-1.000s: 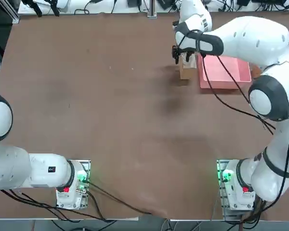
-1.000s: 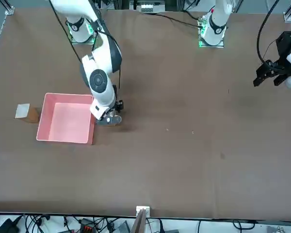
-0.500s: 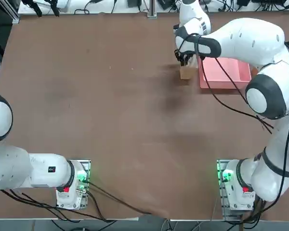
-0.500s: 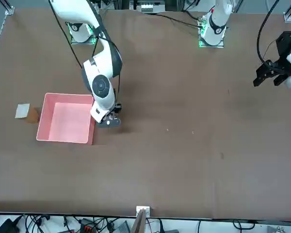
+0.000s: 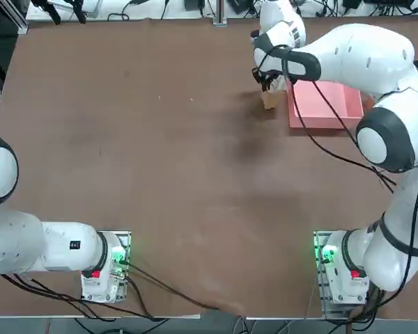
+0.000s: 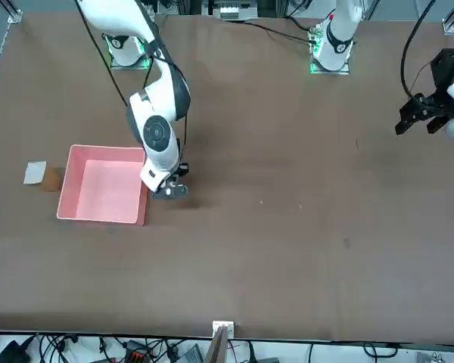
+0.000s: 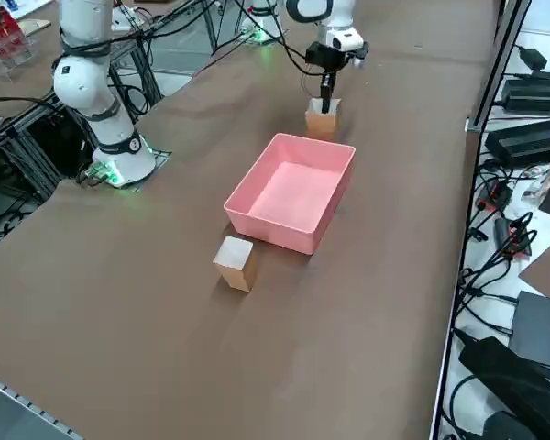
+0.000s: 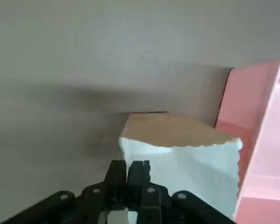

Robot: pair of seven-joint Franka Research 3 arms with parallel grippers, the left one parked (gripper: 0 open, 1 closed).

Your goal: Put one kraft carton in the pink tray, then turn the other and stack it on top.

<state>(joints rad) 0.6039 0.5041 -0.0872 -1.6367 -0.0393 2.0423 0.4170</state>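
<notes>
Tray + 2 cartons, all on tabletop

Pink tray (image 7: 284, 197): square-ish, shallow, raised walls, upright, nothing in it. One kraft carton (image 7: 236, 264): small brown box w/ white top, standing on table just outside tray, nr one side. Other kraft carton (image 7: 322, 119): same type, brown sides, white top w/ ragged edge, also on table, just beside tray's opp. side. Neither ctn stacked; tray sits btwn the two.
</notes>
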